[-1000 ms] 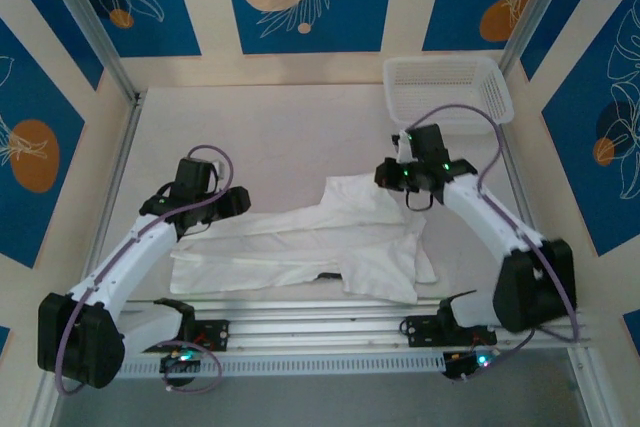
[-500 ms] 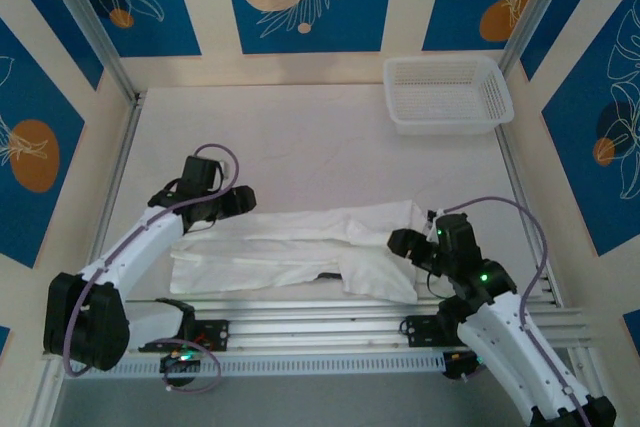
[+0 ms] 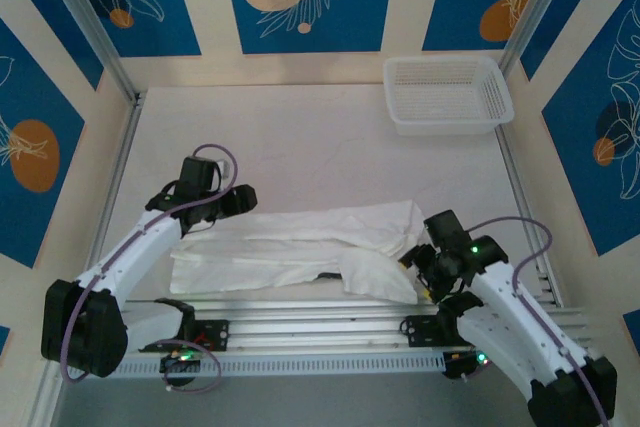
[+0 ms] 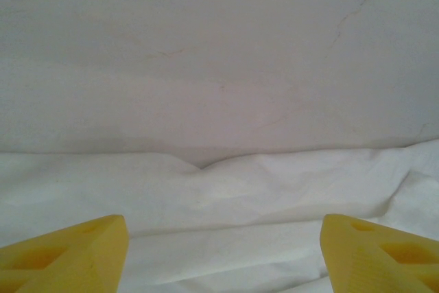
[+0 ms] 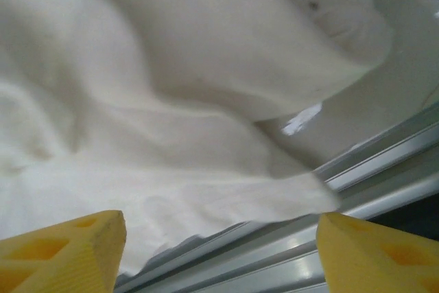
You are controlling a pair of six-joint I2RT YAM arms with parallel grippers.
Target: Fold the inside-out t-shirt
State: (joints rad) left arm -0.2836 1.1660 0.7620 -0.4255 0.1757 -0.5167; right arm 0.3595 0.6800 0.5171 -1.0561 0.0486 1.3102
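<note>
The plain white wrinkly cloth t-shirt (image 3: 300,244) lies as a long band (crosswise folds seemingly remain). The left tool (image 3: 245,200) and right tool (image 3: 412,259) gape wide, empty, cloth just beneath each.

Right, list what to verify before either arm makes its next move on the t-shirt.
1. Left gripper open, nothing between its fingers: ok.
2. Right gripper open, no cloth pinched: ok.
3. T-shirt lying flat: not ok, it is a long wrinkled band with bunched folds at its right end.
4. T-shirt fully on the table: not ok, its near right edge reaches the metal rail.
5. Mesh basket apart from the cloth: ok.
6. Seams or label facing out: cannot tell.
</note>
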